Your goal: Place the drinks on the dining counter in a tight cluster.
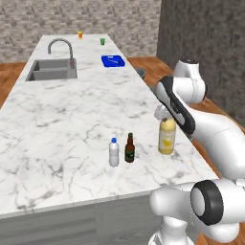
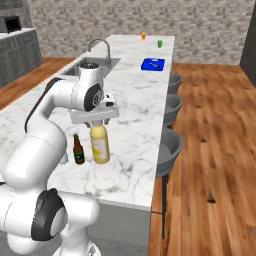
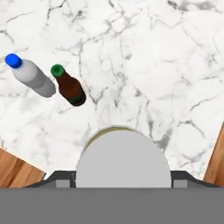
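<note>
A: Where do the drinks stand?

B: Two stand upright near the front edge of the dining counter; the juice bottle is held just above it. The water bottle and beer bottle stand just beside each other; the juice bottle is near them, towards the stools.

A: And the gripper?

B: The gripper sits directly over the juice bottle's pale cap, jaws on either side of the neck. The bottle is held.

A: Farther back?

B: A sink with faucet, a blue tray, an orange cup and a green cup.
</note>
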